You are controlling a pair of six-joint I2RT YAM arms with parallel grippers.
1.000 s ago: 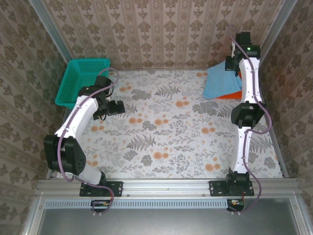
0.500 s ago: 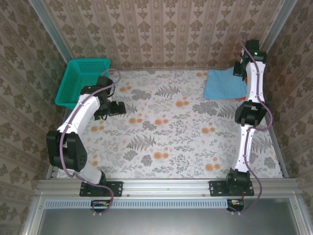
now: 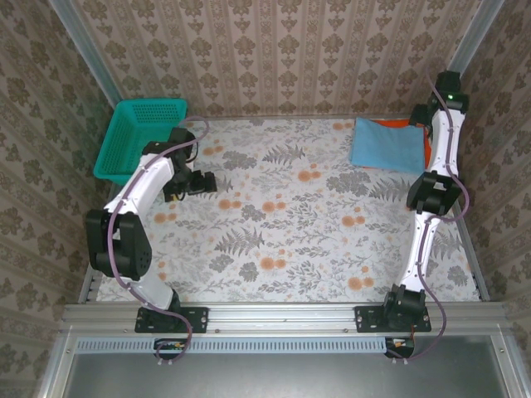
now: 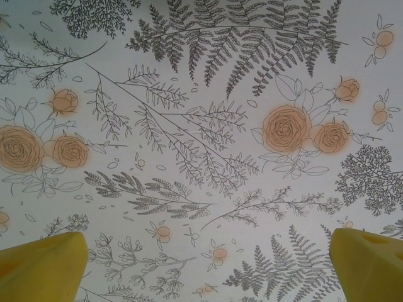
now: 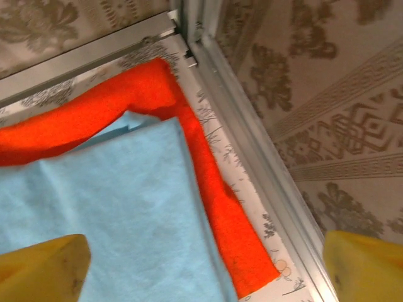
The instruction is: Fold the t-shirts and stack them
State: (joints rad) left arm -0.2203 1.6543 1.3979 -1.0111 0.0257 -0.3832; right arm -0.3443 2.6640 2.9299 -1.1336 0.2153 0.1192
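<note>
The light blue t-shirt [image 3: 388,147] lies folded flat at the far right of the table, on top of the folded orange-red t-shirt [image 3: 397,123], which peeks out along its far edge. In the right wrist view the light blue t-shirt [image 5: 107,214] covers most of the orange-red t-shirt [image 5: 217,195], whose border shows on two sides. My right gripper [image 5: 204,277] hovers open above the stack's corner, holding nothing; from above, the right gripper [image 3: 421,114] is by the far right corner. My left gripper [image 3: 207,182] is open over bare tablecloth, its yellow fingertips [image 4: 44,264] wide apart.
A teal mesh basket [image 3: 137,137] stands at the far left edge, just behind my left arm. The metal frame rail [image 5: 252,145] and papered wall run right beside the stack. The floral tablecloth [image 3: 282,215] spreads between the arms.
My right gripper has let the blue shirt down flat onto the orange-red one and drawn back toward the far right corner. The left arm has barely shifted.
</note>
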